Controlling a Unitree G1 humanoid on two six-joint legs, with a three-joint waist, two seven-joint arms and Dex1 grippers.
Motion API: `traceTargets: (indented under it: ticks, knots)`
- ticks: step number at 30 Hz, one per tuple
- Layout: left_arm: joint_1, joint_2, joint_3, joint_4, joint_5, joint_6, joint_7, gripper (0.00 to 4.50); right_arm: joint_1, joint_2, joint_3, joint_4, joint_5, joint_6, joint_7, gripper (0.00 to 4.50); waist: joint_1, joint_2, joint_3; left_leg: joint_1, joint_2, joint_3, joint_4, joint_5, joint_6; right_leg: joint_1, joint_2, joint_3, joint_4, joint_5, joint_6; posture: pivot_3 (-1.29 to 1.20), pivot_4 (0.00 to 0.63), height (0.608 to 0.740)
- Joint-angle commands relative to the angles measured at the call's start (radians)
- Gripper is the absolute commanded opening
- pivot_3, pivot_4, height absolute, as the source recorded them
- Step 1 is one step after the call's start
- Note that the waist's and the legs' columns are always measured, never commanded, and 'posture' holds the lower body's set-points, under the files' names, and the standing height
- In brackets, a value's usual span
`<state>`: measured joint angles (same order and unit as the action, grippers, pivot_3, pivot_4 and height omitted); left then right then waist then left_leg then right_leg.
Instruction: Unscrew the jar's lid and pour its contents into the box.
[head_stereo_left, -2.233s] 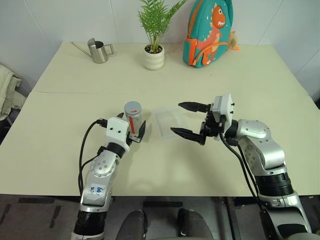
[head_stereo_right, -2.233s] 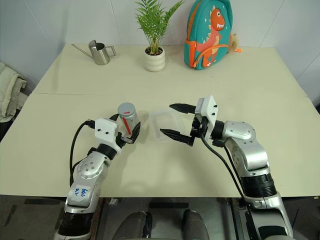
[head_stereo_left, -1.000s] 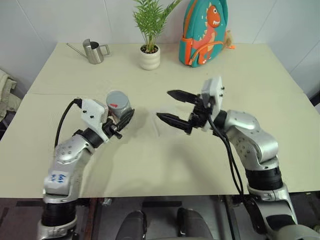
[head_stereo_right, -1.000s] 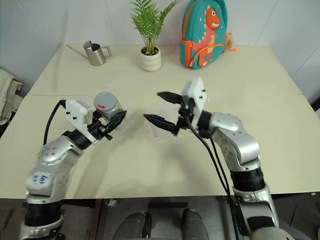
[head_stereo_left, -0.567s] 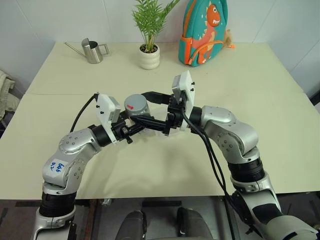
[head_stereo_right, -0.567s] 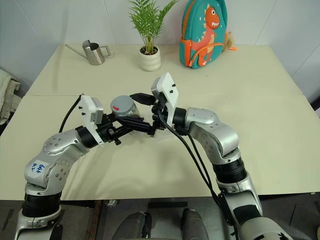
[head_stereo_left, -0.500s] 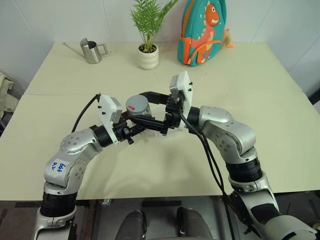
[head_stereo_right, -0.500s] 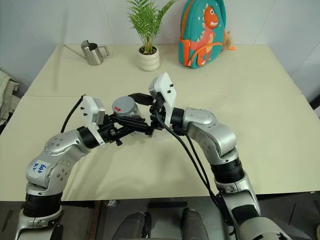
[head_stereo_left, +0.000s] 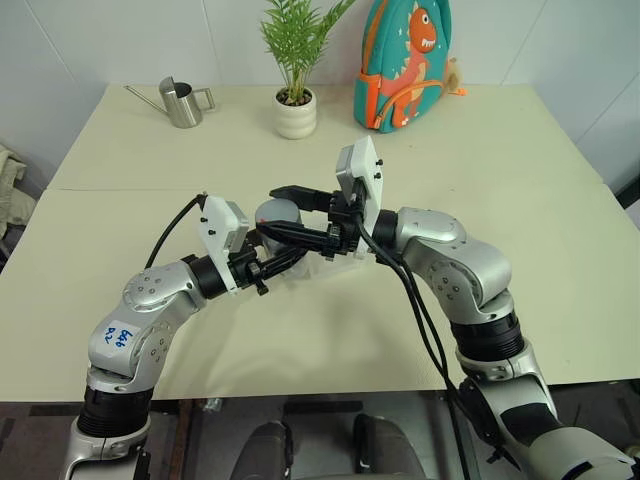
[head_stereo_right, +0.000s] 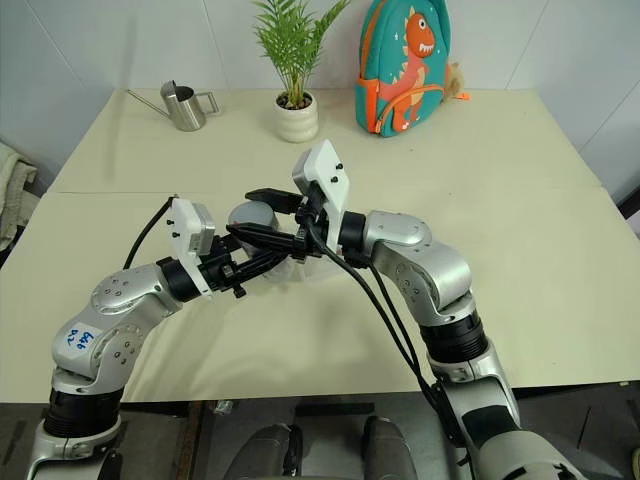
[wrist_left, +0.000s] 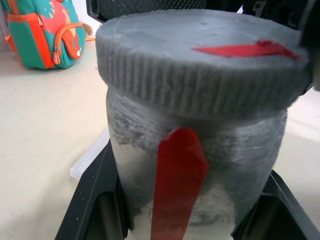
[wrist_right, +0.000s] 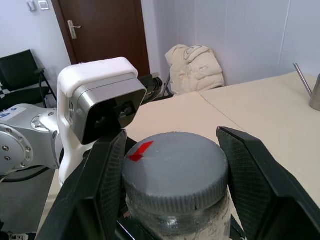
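Grey lid (wrist_right: 175, 172) flanked by right gripper (wrist_right: 172, 175), still closing, left gripper (wrist_left: 185, 220) pinching jar (wrist_left: 200, 165).

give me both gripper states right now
left gripper: shut on the jar.
right gripper: closing on the lid.

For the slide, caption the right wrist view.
Right gripper closes on the grey lid of the jar.

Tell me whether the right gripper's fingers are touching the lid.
Not yet. In the right wrist view, the right gripper brackets the grey lid, and both fingers are still closing on its ribbed rim.
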<state>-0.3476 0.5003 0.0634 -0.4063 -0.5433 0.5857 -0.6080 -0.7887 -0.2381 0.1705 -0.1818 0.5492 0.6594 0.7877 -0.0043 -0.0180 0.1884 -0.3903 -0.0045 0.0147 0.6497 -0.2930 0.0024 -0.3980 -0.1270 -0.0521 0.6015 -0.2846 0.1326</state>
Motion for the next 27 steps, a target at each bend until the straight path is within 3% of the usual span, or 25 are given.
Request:
traceTargets:
  ticks: [1,4,9,14,23,27]
  knots:
    - [-0.022,0.029,0.021,-0.028,-0.020,-0.005,-0.030,1.93,-0.028,-0.039,-0.004,0.004,-0.012,-0.029,0.052,2.52,0.000,0.000,0.000,0.000,0.000,0.000,0.000,0.000,0.000,0.000,0.000,0.000,0.000,0.000,0.000,0.00,0.150,0.740]
    - [-0.035,0.060,0.021,-0.010,-0.028,-0.011,-0.081,1.93,-0.054,-0.066,-0.004,0.041,-0.020,-0.055,0.104,2.52,0.000,0.000,0.000,0.000,0.000,0.000,0.000,0.000,0.000,0.000,0.000,0.000,0.000,0.000,0.000,0.00,0.150,0.740]
    - [-0.124,0.175,0.051,0.055,-0.180,0.002,-0.394,1.93,-0.172,-0.162,-0.007,0.166,0.049,-0.113,0.432,2.52,-0.001,0.000,0.000,0.000,0.000,0.001,0.000,0.000,0.000,0.000,0.001,0.000,-0.001,0.000,0.000,0.00,0.150,0.740]
    - [-0.214,0.210,0.063,0.102,-0.301,0.098,-0.494,1.93,-0.256,-0.179,-0.013,0.263,0.076,-0.139,0.597,2.52,-0.002,0.000,0.000,0.000,0.001,0.001,0.000,0.000,0.000,0.000,0.001,0.000,-0.001,0.000,0.000,0.00,0.150,0.740]
    - [-0.222,0.164,0.065,0.085,-0.315,0.122,-0.469,1.93,-0.304,-0.169,-0.041,0.313,0.091,-0.115,0.602,2.52,-0.001,0.001,0.000,-0.001,0.001,0.000,0.000,-0.001,0.000,-0.001,0.001,-0.001,-0.001,0.000,0.000,0.00,0.150,0.740]
    - [-0.198,0.178,0.093,0.089,-0.295,0.105,-0.452,1.93,-0.310,-0.182,-0.065,0.325,0.094,-0.108,0.580,3.96,-0.001,0.001,0.001,-0.001,0.001,0.001,0.000,-0.001,0.000,-0.002,0.001,-0.001,-0.001,0.000,0.000,0.00,0.150,0.740]
